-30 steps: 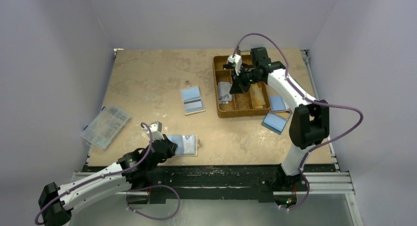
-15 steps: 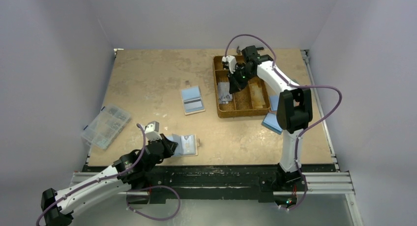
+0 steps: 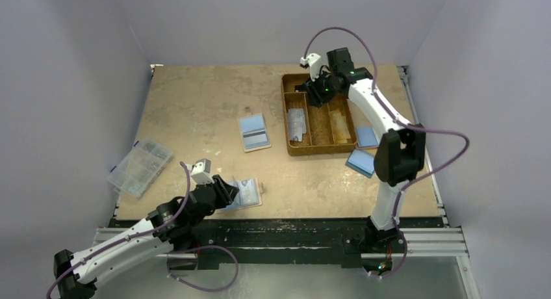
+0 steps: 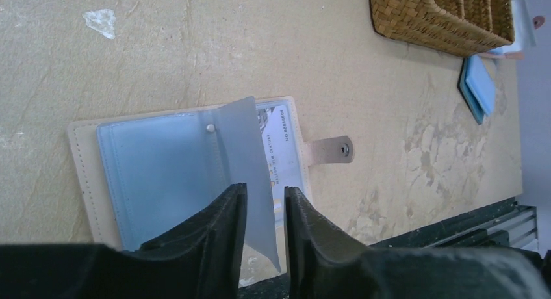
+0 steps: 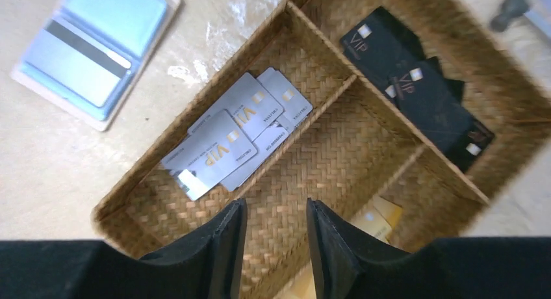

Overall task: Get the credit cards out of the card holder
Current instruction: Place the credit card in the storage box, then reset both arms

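Note:
The tan card holder lies open near the table's front edge, light blue inside, with its snap tab to the right; it also shows in the top view. A greyish flap stands up from its middle. My left gripper straddles that flap's lower edge, the jaws a narrow gap apart, and shows in the top view. My right gripper is open and empty above the woven tray. Grey cards lie in the tray's left compartment.
Black cards and yellow cards fill other tray compartments. A second open holder lies left of the tray. Two blue holders lie right of it. A clear organiser box sits at the left edge.
My right gripper has moved from over the tray's left compartment toward its far end, uncovering the grey cards. My left gripper stays at the holder.

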Motion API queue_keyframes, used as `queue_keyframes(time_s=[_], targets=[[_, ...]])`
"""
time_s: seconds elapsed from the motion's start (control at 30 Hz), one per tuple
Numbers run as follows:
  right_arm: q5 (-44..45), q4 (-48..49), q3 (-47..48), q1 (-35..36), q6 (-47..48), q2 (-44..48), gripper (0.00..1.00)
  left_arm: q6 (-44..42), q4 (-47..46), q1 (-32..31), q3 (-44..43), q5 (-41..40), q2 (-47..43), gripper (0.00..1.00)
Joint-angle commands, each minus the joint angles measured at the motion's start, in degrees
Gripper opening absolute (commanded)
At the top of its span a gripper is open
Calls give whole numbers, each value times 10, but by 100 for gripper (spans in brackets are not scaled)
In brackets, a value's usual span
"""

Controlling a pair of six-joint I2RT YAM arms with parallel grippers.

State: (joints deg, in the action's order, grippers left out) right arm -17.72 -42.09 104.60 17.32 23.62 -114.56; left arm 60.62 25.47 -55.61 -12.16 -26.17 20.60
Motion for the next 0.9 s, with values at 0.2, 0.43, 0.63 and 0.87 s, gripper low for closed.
queue_keyframes(time_s=[0.2,0.43,0.63,0.87], targets=[[-82,142,-248,-3,31,307,63,-3,-23,0,-19,26,-28,71],[-202,192,-370,-53,27,479,91,-27,4,0,-60,25,-20,73],[-269,142,-392,-67,32,532,97,-66,22,0,-128,29,16,73],[-324,169,-473,-98,13,587,99,-121,-106,0,-162,110,138,72]])
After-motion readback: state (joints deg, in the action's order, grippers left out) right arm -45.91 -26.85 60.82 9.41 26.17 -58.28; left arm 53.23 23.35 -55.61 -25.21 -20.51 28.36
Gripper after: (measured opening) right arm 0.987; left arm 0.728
